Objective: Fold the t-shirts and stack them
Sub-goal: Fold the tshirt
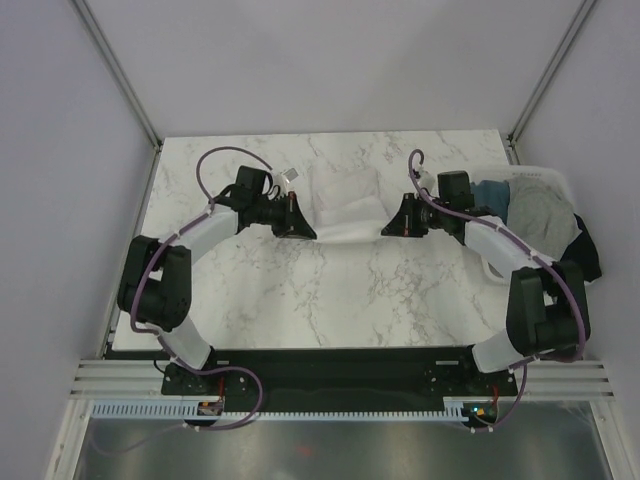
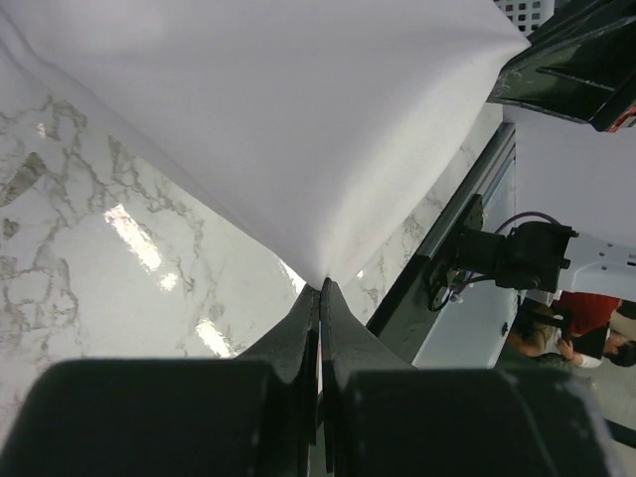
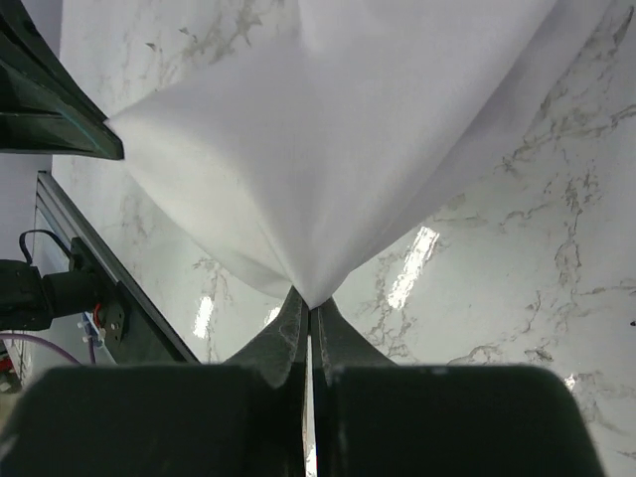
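- White shirt [image 1: 345, 205]: on the marble table [image 1: 330, 290], left of the bin [image 1: 548, 176], well apart from it, roughly mid-width and toward the far side.
- Partly folded and rumpled. Its near edge is drawn taut between the two grippers.
- Wrist views: the cloth rises to a sharp peak at each set of jaws, with bare marble showing under the lifted edge.
- Left gripper [image 1: 303, 228]: at the shirt's near corner on the side away from the bin. Jaws fully closed, pinching that corner, only a thin sliver of cloth between the fingers [image 2: 298, 333].
- Right gripper [image 1: 390, 226]: at the near corner on the bin side. Jaws clamped tight on that corner in the same way.
- The grippers face each other across the shirt's near edge, each tilted down toward the table.
- Bin: white plastic, on the table's right edge, behind the right arm's forearm.
- Grey shirt [image 1: 540, 215]: heaped in the bin, on top.
- Teal shirt [image 1: 490, 192]: at the bin's left end, partly hidden by the right arm.
- Black shirt [image 1: 588, 255]: spills over the bin's near right rim.
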Motion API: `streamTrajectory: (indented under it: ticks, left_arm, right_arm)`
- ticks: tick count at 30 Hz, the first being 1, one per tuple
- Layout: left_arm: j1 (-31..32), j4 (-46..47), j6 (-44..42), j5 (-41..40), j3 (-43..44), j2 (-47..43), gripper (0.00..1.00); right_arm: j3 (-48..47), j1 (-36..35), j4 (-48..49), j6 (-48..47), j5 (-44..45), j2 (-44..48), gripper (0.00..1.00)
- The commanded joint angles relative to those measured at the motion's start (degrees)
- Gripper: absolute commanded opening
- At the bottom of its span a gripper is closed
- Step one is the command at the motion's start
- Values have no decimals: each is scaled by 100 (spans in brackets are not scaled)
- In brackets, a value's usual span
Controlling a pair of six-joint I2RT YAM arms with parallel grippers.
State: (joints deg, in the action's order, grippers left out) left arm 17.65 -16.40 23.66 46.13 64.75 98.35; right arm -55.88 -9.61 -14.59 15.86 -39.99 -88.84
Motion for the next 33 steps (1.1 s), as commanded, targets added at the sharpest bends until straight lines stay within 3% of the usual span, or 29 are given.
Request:
streamTrajectory:
  ticks: [1,11,16,26,33]
  left_arm:
    - [256,76,148,-104,-50,-500,2]
    - [441,-100,-72,-569,187,-1028,2]
    - [380,-100,-72,-570,556,-494,2]
    - [28,-293,-300,-693,1478,833,2]
    - [-191,-521,-292,-745,3083,1975,2]
  right_arm:
    - [103,-50,88,102,26,542,0]
    - [60,-120,-272,-3,-45,1097,0]
    - [-195,-120,-272,-223,17,509,0]
    - [-1582,-112,8,-540,360,-923,0]
    - [-2541,-68,360,-478,492,-1917,0]
